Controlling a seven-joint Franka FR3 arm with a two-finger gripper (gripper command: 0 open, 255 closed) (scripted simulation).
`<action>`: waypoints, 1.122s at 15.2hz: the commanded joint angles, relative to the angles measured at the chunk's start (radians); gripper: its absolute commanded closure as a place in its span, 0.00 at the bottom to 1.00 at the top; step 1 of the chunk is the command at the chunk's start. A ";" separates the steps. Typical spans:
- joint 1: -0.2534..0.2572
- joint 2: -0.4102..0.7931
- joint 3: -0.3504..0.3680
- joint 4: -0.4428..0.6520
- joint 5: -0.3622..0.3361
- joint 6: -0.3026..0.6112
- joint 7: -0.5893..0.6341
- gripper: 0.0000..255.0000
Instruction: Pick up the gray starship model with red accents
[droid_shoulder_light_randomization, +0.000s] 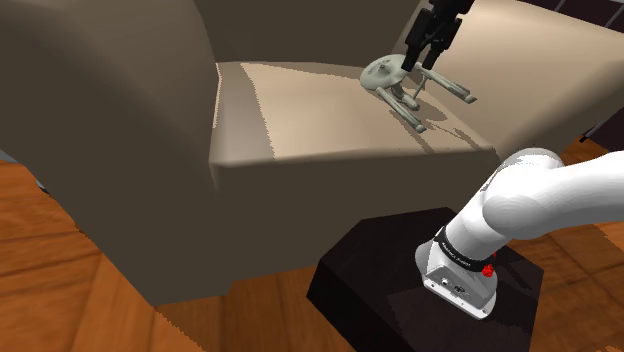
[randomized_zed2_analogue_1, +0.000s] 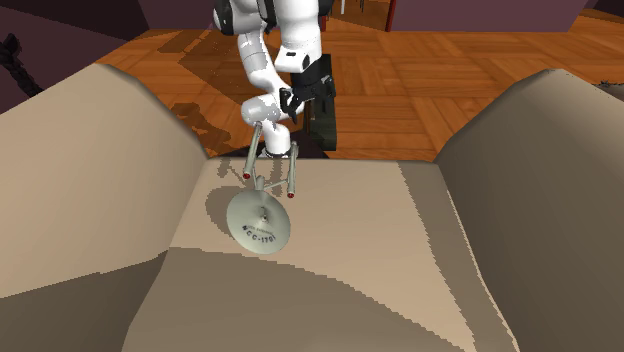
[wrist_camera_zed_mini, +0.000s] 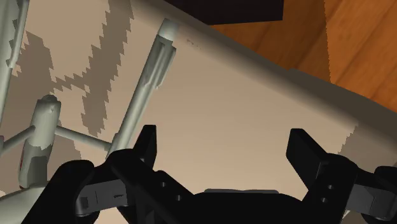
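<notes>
Starship model (droid_shoulder_light_randomization: 403, 88) on sofa seat (droid_shoulder_light_randomization: 300, 115); gripper (droid_shoulder_light_randomization: 420, 63) beside

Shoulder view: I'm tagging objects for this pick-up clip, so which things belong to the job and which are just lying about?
Job:
grey starship model
hand, open, poised over the model

Just there:
beige armchair under the model
black stand
wooden floor

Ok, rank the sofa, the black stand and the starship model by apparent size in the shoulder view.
Largest to smallest:
1. the sofa, by far
2. the black stand, though it sits nearest the camera, which inflates it
3. the starship model
</notes>
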 joint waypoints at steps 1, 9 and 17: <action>0.000 0.000 0.000 0.000 0.000 0.000 0.000 0.00; -0.038 0.161 -0.182 0.099 -0.070 0.050 -0.187 0.00; -0.051 0.386 -0.361 0.272 -0.069 0.081 -0.382 0.00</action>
